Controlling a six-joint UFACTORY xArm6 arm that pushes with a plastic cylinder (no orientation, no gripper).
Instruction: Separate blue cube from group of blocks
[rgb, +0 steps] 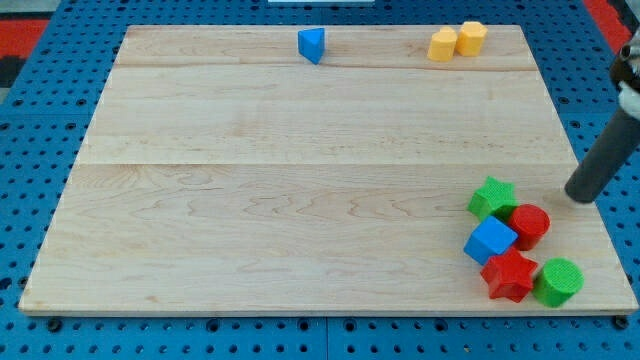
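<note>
The blue cube (490, 241) lies in a tight group at the view's bottom right of the wooden board (300, 180). It touches a green star (492, 198) above it, a red cylinder (529, 225) to its right and a red star (510, 275) below it. A green cylinder (558, 282) sits right of the red star. My tip (579, 196) rests on the board to the upper right of the group, apart from the red cylinder and the green star.
A blue triangular block (312, 45) lies near the board's top edge at centre. Two yellow blocks (443, 45) (471, 38) touch each other at the top right. Blue pegboard (30, 150) surrounds the board.
</note>
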